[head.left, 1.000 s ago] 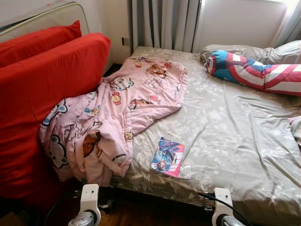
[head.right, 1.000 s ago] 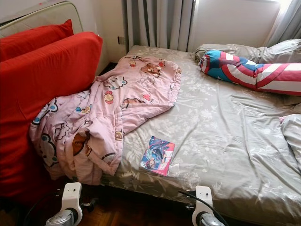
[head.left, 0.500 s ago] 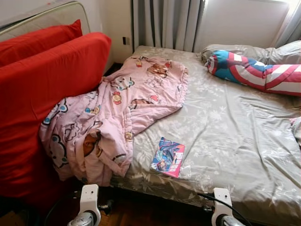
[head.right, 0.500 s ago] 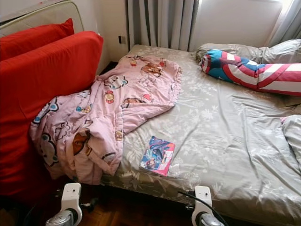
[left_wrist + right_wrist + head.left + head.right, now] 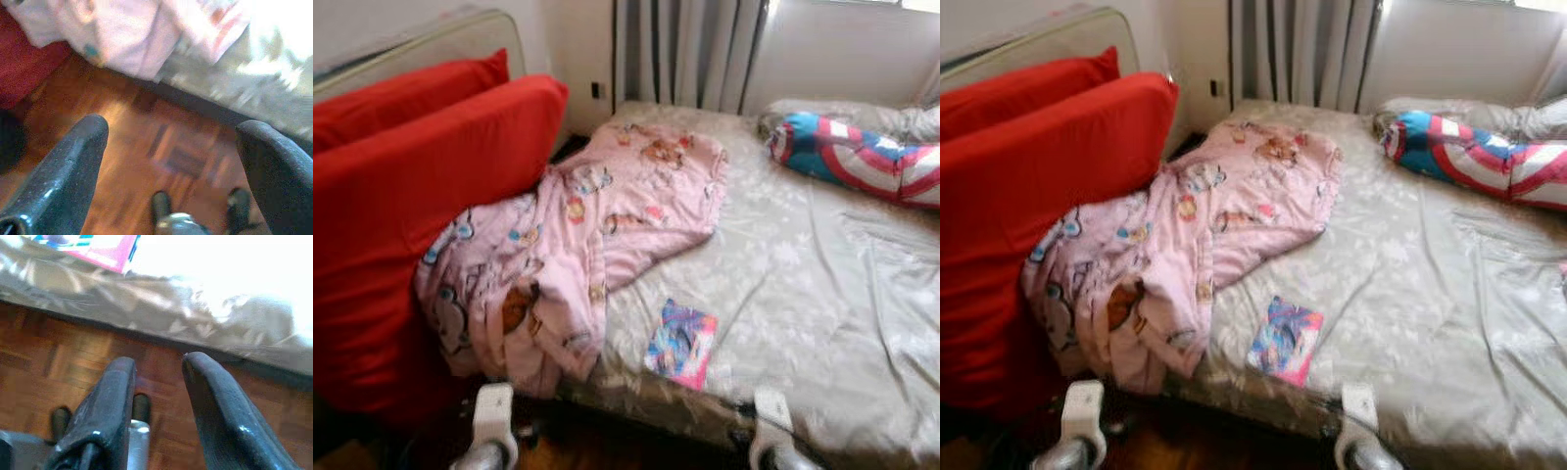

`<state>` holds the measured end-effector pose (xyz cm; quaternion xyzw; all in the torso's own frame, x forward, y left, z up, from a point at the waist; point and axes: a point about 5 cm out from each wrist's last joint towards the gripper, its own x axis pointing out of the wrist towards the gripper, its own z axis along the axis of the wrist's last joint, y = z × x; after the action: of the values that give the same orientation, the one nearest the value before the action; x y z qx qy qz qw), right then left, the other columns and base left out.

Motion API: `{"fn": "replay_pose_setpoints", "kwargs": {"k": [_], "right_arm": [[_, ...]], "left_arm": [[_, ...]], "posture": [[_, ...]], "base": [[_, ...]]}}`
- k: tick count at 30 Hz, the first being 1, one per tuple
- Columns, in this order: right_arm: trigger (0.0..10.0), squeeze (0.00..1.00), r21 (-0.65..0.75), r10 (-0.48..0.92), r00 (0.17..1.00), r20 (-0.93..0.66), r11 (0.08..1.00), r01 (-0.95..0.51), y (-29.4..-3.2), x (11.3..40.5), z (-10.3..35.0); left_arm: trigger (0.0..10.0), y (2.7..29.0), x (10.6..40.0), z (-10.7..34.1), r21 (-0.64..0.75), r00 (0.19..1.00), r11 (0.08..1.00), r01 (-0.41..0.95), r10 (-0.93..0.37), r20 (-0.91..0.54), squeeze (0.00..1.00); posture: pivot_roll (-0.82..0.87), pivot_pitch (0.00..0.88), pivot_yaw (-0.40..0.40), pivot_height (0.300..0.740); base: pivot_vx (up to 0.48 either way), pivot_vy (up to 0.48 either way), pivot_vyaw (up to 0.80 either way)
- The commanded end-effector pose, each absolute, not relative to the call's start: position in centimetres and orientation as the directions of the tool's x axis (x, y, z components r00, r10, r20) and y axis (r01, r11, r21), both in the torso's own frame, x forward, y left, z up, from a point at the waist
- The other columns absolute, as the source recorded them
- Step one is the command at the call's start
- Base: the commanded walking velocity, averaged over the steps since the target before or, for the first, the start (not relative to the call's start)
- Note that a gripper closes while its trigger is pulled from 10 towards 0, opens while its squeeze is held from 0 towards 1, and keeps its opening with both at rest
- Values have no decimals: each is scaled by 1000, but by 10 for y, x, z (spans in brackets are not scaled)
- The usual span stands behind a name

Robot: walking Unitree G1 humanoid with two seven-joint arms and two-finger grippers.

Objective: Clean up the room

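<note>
A pink cartoon-print blanket (image 5: pixel 607 206) lies crumpled across the left side of the bed (image 5: pixel 822 294) and hangs over its near corner. A colourful thin book (image 5: pixel 680 343) rests on the grey floral sheet near the front edge. Both arms hang low in front of the bed. In the left wrist view, my left gripper (image 5: pixel 171 127) is open and empty over the wooden floor, below the blanket's hanging edge (image 5: pixel 132 34). In the right wrist view, my right gripper (image 5: pixel 159 362) is open by a narrow gap, empty, just short of the mattress edge, with the book's pink corner (image 5: pixel 93 247) beyond it.
Two big red cushions (image 5: pixel 401 196) lean against the bed's left side. A red, white and blue bolster (image 5: pixel 852 157) and grey pillows lie at the head on the right. Grey curtains (image 5: pixel 685 49) hang behind. Parquet floor (image 5: pixel 122 147) lies between me and the bed.
The whole picture has shifted right and down and turned blurry, so the camera has moved. Blanket, book and bolster lie where they were.
</note>
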<state>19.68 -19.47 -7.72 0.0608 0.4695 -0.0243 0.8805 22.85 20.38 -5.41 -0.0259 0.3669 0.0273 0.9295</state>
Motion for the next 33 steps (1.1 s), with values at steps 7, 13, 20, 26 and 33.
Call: {"fn": "replay_pose_setpoints", "kwargs": {"k": [7, 13, 20, 26, 33], "right_arm": [[10000, 0, 94, 16, 582, -813, 990, 104, -190, 205, -73], [10000, 0, 96, -4, 601, -799, 986, 134, -191, 207, -72], [10000, 0, 108, -43, 696, -717, 979, 172, -193, 213, -66], [10000, 0, 104, -59, 772, -633, 982, 159, -194, 215, -60], [10000, 0, 103, -44, 826, -561, 987, 123, -195, 205, -60]], "left_arm": [[10000, 213, 221, -57, -6, 710, 997, -73, 47, -703, 0], [10000, 212, 223, -55, -8, 730, 999, -41, 24, -683, 0], [10000, 212, 227, -50, 8, 781, 999, -39, 36, -624, 0], [10000, 213, 227, -45, 15, 844, 998, -63, 61, -533, 0], [10000, 196, 310, 39, 52, 991, 999, -8, 15, -135, 0]], "posture": [[-23, 0, -23, 740], [-23, 0, -25, 740], [-31, 0, -23, 740], [-37, 0, -25, 740], [-35, 0, -30, 740]], "base": [[287, 0, 0], [266, 0, 0], [0, 0, 0], [0, 0, 0], [0, 0, 0]]}}
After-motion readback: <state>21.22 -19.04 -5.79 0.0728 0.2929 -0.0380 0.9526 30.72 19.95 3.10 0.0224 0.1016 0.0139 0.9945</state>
